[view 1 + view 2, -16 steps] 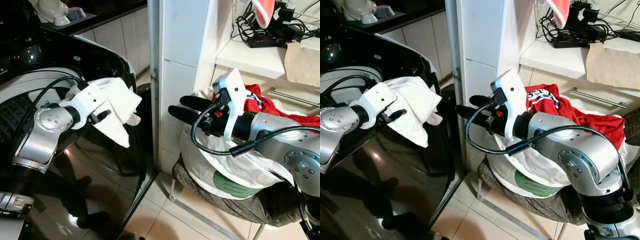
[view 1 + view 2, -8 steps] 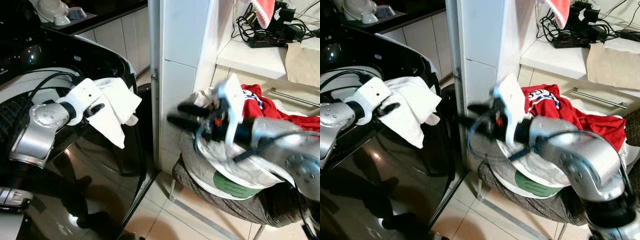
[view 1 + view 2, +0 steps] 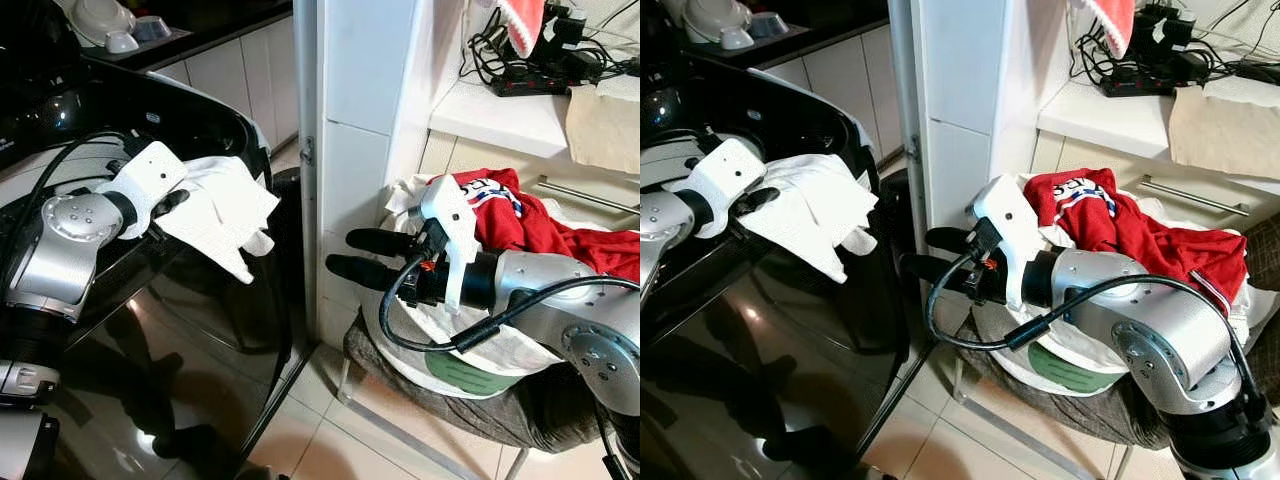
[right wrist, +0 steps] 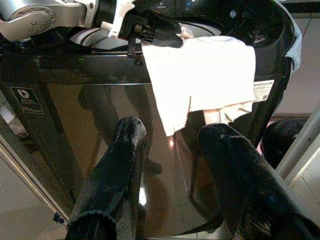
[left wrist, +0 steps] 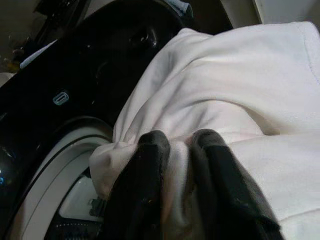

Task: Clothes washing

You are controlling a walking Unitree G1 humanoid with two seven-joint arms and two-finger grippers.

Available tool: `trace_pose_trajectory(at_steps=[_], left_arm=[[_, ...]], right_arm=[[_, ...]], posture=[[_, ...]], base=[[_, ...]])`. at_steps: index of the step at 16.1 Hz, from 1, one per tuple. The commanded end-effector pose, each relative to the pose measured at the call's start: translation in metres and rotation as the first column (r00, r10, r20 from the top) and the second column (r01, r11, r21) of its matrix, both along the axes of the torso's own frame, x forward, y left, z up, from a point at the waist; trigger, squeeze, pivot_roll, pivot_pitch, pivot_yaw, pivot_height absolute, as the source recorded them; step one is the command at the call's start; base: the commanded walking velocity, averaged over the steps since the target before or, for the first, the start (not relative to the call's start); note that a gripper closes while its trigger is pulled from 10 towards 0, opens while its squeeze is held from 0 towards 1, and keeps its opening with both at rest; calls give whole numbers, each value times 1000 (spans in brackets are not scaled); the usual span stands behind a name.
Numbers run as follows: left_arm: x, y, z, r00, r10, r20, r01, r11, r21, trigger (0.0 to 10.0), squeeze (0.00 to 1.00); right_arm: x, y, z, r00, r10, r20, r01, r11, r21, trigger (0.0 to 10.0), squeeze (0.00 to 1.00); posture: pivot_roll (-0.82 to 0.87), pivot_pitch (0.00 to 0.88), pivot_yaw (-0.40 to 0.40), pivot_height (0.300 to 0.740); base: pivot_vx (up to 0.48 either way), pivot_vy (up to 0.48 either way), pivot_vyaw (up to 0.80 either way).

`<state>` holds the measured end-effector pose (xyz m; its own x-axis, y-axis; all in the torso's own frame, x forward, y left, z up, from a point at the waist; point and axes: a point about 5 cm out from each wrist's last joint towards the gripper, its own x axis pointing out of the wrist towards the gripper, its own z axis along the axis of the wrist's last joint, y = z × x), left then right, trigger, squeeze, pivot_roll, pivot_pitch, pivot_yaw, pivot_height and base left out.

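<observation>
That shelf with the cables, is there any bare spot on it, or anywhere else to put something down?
The white shelf is bare at its near left, between the pillar and the beige cloth; cables crowd the back. Floor tiles lie free between the black washer and the laundry basket. The basket is heaped with a red shirt.

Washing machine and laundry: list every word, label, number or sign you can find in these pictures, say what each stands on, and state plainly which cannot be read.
Sticker on the washing machine front, upper left corner: a logo and lines of print, too small to read.
White label on the machine's side: printed lines, too small to read.
Red shirt in the laundry basket: white lettering, folded and too blurred to read.
Lit symbol on the machine's black lid: an icon, no words.
</observation>
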<state>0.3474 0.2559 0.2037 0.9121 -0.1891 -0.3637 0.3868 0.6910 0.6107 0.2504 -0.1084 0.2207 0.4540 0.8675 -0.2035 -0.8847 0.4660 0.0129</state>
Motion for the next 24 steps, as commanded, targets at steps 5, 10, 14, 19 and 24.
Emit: trace_pose_trajectory(at_steps=[5, 10, 14, 19, 24], left_arm=[[12, 66, 68, 832, 376, 409, -494, 838, 234, 0, 0], [22, 50, 52, 884, 353, 305, -384, 922, 46, 10000, 0], [22, -9, 32, 982, 39, 184, 5, 973, -232, 10000, 1000], [12, -31, 26, 981, -161, 108, 187, 935, -303, 10000, 1000], [-1, -40, 9, 967, -254, -24, 237, 928, -287, 10000, 1000]], right_arm=[[5, -2, 1, 999, -28, 25, 28, 1000, 2, 10000, 0], [4, -2, 2, 999, -27, 30, 27, 1000, 5, 10000, 0], [3, -2, 1, 999, -19, 26, 19, 1000, 2, 10000, 0], [1, -2, 0, 1000, -7, 20, 7, 1000, -2, 10000, 0], [0, -2, -1, 1000, -2, 18, 2, 1000, -8, 10000, 0]], posture=[[-20, 0, 43, 740], [-21, 0, 49, 740], [-21, 0, 47, 740], [-21, 0, 47, 740], [-23, 0, 48, 740]], base=[[0, 0, 0], [0, 0, 0], [0, 0, 0], [0, 0, 0], [0, 0, 0]])
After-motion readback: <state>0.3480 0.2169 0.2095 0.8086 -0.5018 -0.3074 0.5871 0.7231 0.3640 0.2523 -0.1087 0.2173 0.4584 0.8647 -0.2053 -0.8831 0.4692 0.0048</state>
